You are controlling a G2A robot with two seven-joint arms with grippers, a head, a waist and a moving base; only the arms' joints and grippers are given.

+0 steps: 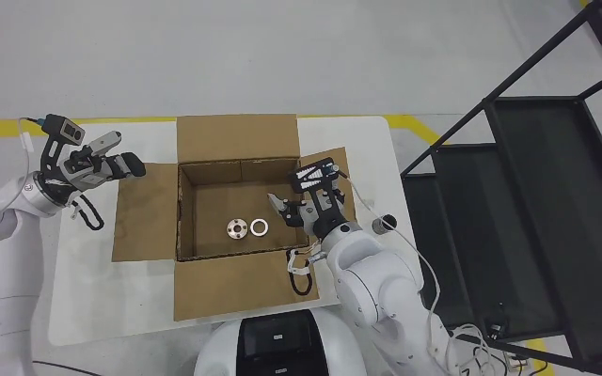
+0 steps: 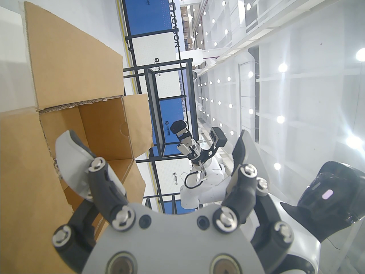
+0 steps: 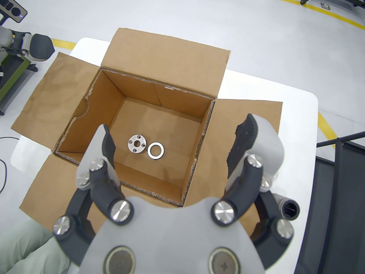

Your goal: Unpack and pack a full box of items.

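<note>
Top view — right pincer [image 1: 280, 207] over box [image 1: 241, 172] rim

Brown box [image 3: 168, 66]; silver disc [image 3: 137, 143]; ring [image 3: 149, 150] seemingly white.

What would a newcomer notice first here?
The open box sits mid-table with its flaps spread. On its floor lie just two metal parts side by side, a holed disc and a ring. The right tool hangs open above the box's right edge, while the left tool is open out past the box's left flap.
</note>
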